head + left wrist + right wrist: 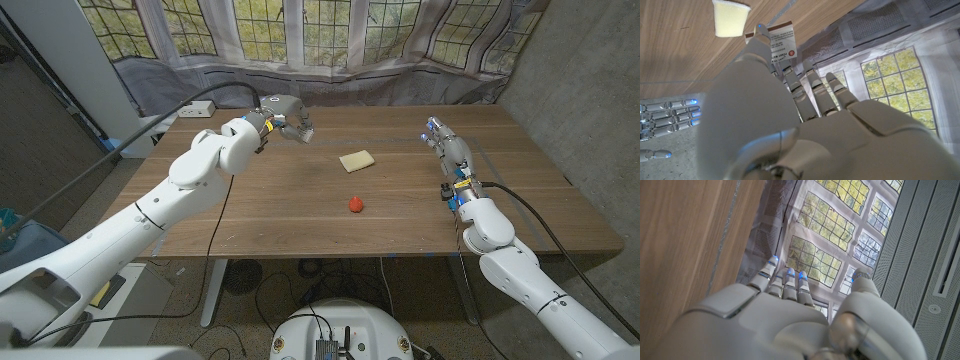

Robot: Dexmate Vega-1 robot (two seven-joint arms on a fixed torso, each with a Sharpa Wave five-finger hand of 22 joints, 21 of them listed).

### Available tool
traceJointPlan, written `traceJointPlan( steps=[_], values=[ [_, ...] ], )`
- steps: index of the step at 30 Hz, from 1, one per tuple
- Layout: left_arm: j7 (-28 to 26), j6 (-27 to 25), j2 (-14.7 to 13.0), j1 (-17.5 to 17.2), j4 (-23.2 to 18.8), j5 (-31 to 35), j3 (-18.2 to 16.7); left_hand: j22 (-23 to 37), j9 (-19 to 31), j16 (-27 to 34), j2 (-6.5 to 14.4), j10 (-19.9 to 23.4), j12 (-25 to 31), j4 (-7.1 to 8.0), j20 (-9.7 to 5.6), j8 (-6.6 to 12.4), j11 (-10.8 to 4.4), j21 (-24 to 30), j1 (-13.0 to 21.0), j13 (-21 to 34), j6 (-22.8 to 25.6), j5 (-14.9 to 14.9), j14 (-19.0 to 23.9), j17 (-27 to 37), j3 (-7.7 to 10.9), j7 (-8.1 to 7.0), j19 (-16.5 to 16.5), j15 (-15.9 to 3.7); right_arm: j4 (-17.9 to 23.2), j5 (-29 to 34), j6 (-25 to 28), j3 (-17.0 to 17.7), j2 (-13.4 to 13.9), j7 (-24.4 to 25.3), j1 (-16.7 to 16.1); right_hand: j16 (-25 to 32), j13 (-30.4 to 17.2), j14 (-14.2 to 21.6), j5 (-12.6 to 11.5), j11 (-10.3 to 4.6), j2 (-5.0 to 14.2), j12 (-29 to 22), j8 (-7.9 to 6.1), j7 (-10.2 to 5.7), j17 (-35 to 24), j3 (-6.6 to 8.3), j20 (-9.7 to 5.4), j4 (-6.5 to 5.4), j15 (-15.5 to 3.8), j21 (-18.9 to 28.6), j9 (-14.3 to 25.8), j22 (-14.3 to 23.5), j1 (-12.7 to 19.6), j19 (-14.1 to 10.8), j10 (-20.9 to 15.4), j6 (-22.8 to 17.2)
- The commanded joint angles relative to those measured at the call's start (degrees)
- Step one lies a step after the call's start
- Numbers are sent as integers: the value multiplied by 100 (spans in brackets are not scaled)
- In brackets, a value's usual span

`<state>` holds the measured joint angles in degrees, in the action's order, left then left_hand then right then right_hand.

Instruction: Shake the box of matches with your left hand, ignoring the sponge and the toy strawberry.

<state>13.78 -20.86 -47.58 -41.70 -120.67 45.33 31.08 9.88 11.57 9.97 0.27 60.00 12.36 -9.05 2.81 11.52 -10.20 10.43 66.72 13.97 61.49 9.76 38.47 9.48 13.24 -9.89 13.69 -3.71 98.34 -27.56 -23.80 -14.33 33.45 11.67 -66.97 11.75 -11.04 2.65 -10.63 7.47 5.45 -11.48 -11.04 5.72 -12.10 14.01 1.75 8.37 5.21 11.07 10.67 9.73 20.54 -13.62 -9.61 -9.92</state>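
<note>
Already the left hand [285,113] pinches the box of matches [781,42] aloft; light, crushable cardboard, best gripped across its flat faces. Right hand [445,143] waits open.

My white left hand [283,113] is raised at the table's far left, fingers [790,80] closed around what it holds. My white right hand [443,140] stretches forward, fingers [785,282] straight together.

Soft, even light falls on the cloth printed with leaded windows [300,25] behind the desk's [300,215] far edge. Shadows on the wood are faint. Head view is sharp, bowed slightly at the edges. In both wrist views, the near hands blur; the printed window panes glare bright.
</note>
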Motion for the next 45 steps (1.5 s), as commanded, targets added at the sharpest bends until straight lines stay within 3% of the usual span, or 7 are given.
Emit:
traceJointPlan(
  steps=[1,13,35,45],
  values=[
    [69,-176,-189,-29,-47,-272,3,3,11,35,371,298,49,75,32,42,-256,55,-209,6,22,38,-2,15,70,34,39,-632,-8,6,17,-14,-4,8,-12,44,-14,50,-1,1,1,-2,-15,-4,-23,-5,-16,-28,-1,11,13,17,-34,-43,-47,-65],
    [63,-209,-332,-26,-54,-433,58,3,10,32,376,292,47,67,67,40,-254,57,-203,7,16,39,-5,12,74,35,40,-625,-41,-17,46,-44,-16,-23,47,43,-14,48,-2,6,5,-2,-13,-6,-24,-4,-16,-29,-1,9,13,17,-35,-40,-46,-60],
    [69,35,-780,-327,-166,-1061,-93,3,10,37,393,299,57,57,94,47,-254,68,-192,25,28,40,5,12,84,61,64,-610,-98,-14,65,-96,-40,-39,161,42,-14,45,-2,2,8,-2,-15,-3,-25,-4,-15,-30,3,9,13,17,-36,-40,-47,-64],
    [114,55,-866,-386,-225,-1124,-52,4,10,33,412,294,59,57,185,39,-252,75,-190,36,7,44,7,8,99,79,87,-598,-101,7,70,-132,-51,-42,186,43,-15,48,-3,2,11,-3,-15,-5,-25,-2,-16,-29,-5,9,13,17,-33,-40,-51,-64]
  ],
)
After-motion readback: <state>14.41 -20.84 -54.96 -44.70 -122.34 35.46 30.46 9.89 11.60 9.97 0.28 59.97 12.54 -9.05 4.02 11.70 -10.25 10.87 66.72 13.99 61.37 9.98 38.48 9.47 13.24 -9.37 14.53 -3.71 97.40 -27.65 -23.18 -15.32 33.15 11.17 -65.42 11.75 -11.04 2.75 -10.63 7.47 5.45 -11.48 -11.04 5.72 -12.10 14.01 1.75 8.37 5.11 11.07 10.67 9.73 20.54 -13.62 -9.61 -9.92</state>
